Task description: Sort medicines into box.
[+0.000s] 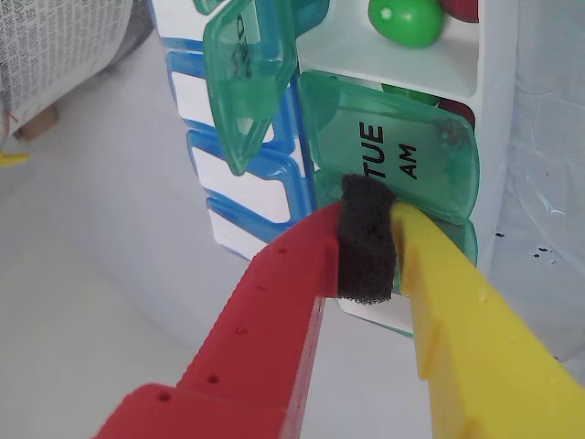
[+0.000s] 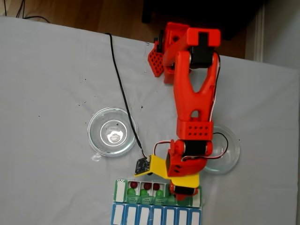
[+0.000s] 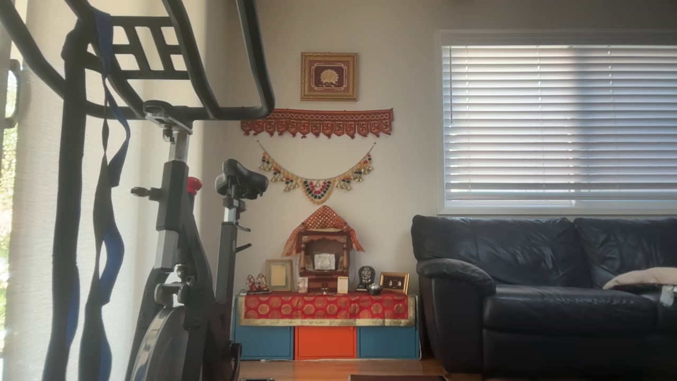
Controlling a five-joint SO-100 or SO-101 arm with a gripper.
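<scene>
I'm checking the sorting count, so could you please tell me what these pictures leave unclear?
- Wrist view: the compartment under the TUE AM lid is mostly covered by the lid, so its pills cannot be counted.
- Wrist view: the green ball is cut off by the top edge.
- Fixed view: the right end of the green pill box is hidden by the gripper.

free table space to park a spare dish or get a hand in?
In the fixed view: bare white tablecloth left of the empty round clear glass dish, running to the picture's left edge, and below that dish. Crowded: the red arm's gripper over the green-lidded pill organiser, the blue-lidded row beside it, second glass dish under the arm.
</scene>
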